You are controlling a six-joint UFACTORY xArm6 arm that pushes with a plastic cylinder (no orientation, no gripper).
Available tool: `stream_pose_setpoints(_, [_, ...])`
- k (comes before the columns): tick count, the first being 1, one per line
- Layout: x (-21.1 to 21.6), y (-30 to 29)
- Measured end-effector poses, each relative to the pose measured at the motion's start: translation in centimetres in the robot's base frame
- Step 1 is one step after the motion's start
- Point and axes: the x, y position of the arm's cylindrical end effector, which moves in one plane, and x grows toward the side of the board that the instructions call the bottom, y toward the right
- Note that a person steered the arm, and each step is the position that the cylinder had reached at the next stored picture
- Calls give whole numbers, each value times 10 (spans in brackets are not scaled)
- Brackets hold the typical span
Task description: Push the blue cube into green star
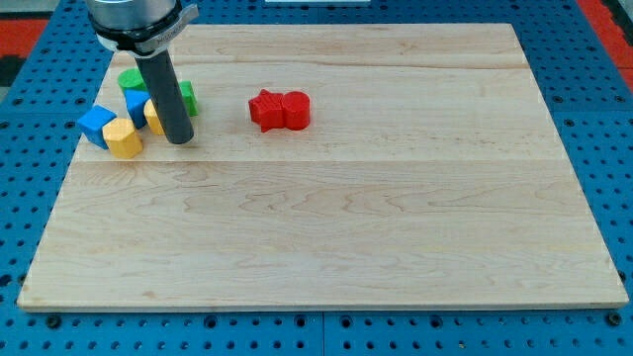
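Note:
My tip [180,140] rests on the board at the view's upper left, just right of a cluster of blocks. A blue cube [95,124] is the leftmost block, touching a yellow block [124,138]. A second blue block [136,104] and a second yellow block [153,117] lie right beside the rod, partly hidden by it. A green block [134,79] sits at the top of the cluster. Another green block [187,96] peeks out from behind the rod on its right. I cannot tell which green block is the star.
Two red blocks, one [265,109] touching the other [295,109], lie right of the cluster. The wooden board [346,218] sits on a blue pegboard surface. The board's left edge is close to the blue cube.

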Motion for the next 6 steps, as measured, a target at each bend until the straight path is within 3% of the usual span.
stream_pose_setpoints(1, [0, 4])
stream_pose_setpoints(2, [32, 9])
stream_pose_setpoints(3, [77, -90])
stream_pose_setpoints(4, [78, -138])
stream_pose_setpoints(6, [35, -135])
